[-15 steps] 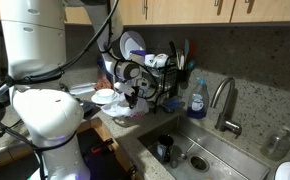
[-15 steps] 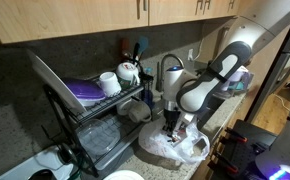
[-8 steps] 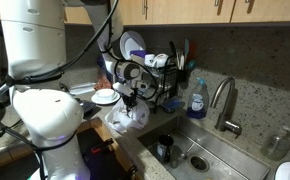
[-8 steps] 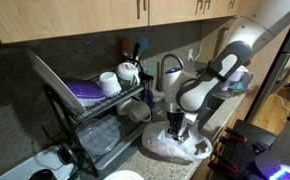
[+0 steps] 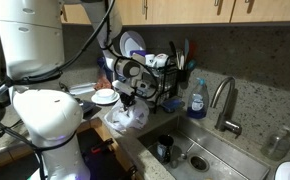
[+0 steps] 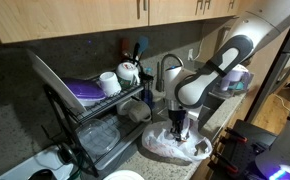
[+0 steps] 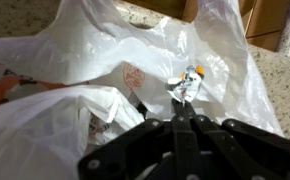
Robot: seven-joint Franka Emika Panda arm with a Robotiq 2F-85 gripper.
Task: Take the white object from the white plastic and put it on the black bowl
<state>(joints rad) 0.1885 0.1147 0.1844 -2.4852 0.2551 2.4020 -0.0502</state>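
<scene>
One small white object (image 7: 190, 82) with an orange tip is in the open mouth of the white plastic bag (image 7: 105, 50), held over crumpled film with printed lettering beside it. It is pinched between the tips of the gripper (image 7: 182, 118). The black fingers are drawn close together with hardly any gap. In both exterior views the gripper (image 5: 128, 100) (image 6: 178, 128) points straight down into the bag (image 5: 125, 118) (image 6: 175, 145), which is heaped on the worktop near its front edge, beside the sink (image 5: 200, 150). Behind the bag, along the worktop's back edge, stands a wire dish rack (image 6: 95, 120) holding a white plate (image 6: 85, 92) on edge and a white mug (image 6: 109, 82). A dark cup (image 5: 165, 150) stands in the sink basin, and a blue soap bottle (image 5: 197, 98) stands at its back edge next to the tap (image 5: 223, 100).
</scene>
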